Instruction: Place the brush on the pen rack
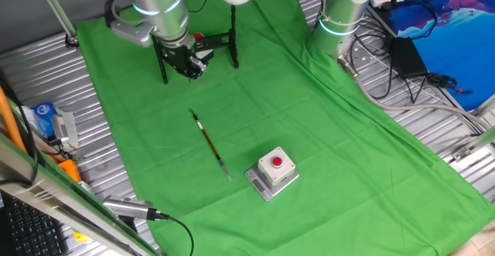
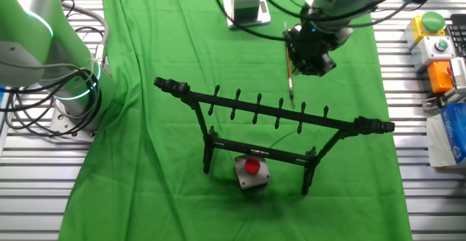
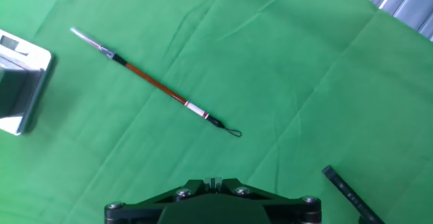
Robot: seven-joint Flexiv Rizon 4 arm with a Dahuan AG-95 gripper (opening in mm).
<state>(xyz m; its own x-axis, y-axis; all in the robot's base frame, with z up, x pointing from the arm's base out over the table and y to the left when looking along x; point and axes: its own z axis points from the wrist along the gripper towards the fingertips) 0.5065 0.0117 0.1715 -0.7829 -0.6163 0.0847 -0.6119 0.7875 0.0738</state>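
Observation:
The brush [image 1: 209, 142] lies flat on the green cloth, a reddish-brown shaft with a pale tip. It also shows in the other fixed view [image 2: 291, 84] and in the hand view [image 3: 152, 82]. The black pen rack [image 2: 277, 113] stands upright on the cloth with nothing on its pegs. In one fixed view it [image 1: 233, 49] stands behind my arm. My gripper [image 1: 191, 68] hovers above the cloth between the rack and the brush, touching neither. It also shows from the other side [image 2: 313, 62]. In the hand view its fingertips [image 3: 214, 181] sit together, and it holds nothing.
A grey box with a red button [image 1: 273, 171] sits near the brush's pale tip, and shows in the hand view [image 3: 17, 82]. Another button box [image 2: 251, 172] sits under the rack. A second arm's base [image 1: 340, 16] stands at the cloth's edge. Cables and devices lie off the cloth.

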